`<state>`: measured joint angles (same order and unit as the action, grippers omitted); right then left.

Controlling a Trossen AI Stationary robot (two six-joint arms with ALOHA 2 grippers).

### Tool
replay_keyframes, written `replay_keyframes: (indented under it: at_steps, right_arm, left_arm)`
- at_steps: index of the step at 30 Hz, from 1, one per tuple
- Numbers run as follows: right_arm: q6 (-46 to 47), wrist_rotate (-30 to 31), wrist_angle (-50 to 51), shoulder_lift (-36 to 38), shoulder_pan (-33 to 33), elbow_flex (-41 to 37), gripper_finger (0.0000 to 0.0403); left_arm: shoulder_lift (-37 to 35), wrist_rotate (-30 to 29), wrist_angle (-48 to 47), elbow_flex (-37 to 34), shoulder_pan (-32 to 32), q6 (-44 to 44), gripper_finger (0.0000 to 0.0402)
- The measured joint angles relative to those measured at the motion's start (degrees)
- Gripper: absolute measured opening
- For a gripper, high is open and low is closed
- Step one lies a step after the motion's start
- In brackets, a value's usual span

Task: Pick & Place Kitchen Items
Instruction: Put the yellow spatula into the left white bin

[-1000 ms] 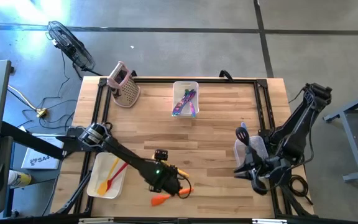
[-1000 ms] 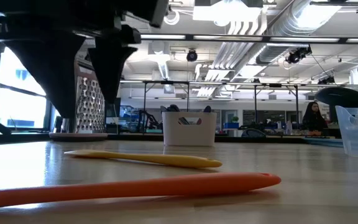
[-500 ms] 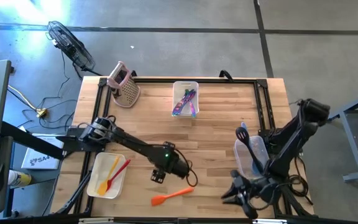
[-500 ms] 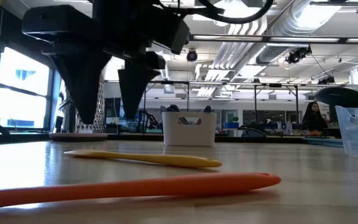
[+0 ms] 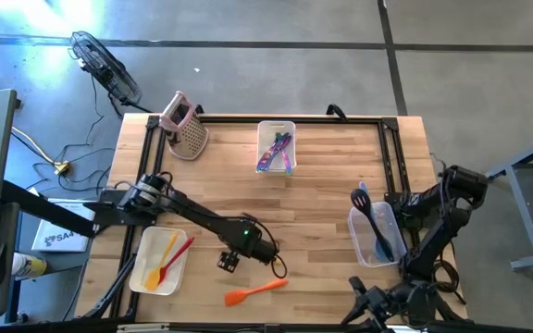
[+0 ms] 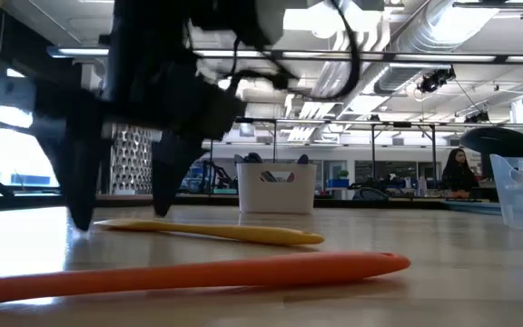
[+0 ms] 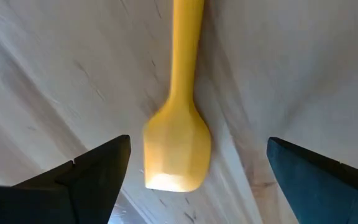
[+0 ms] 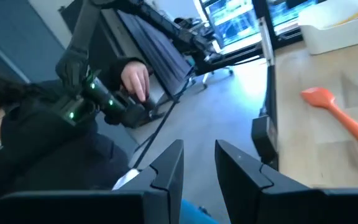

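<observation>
Since 1 second ago the left gripper point(image 5: 229, 262) has descended; its fingers point(image 7: 92, 180) stand wide, straddling the yellow spatula point(image 7: 178, 149) lying on the table point(image 5: 322, 194). Step: grasp. Next: close squarely. Orange spatula point(image 5: 255, 291) lies just beside; near edge is close. Right gripper point(image 8: 197, 171), narrow and empty, hangs off-table.

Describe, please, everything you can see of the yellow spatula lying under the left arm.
The yellow spatula is a slim one-piece tool of smooth, plastic-looking material: a long narrow handle widening into a flat paddle blade with a squared end. It lies flat on the wooden table, near its front edge, just behind the orange spatula and apart from it. The left pincer hangs open directly over the blade, one finger on either side, neither touching it. In the high view the arm hides the spatula.
</observation>
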<state>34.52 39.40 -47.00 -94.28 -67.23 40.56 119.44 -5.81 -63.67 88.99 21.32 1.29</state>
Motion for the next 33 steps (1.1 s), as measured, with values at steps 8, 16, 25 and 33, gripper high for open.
replay_keyframes:
  at_steps: [8,16,25,33]
  right_arm:
    - [1.5,2.7,0.0,0.0,-0.1,0.0,0.0084]
    - [1.9,3.1,-0.4,-0.1,1.5,0.0,0.0084]
    - [5.7,2.5,-0.4,-0.1,3.7,0.0,0.0084]
    - [8.0,2.4,-0.4,-0.1,3.6,0.0,0.0084]
  left_arm:
    - [-0.5,0.2,5.1,-4.1,-1.0,3.3,0.0372]
    - [-0.3,11.5,6.6,-4.2,-5.2,1.9,0.0372]
    - [-0.1,12.3,6.8,-4.3,-6.7,1.1,0.0372]
    - [0.0,11.0,7.1,-4.3,-6.6,-0.3,0.0372]
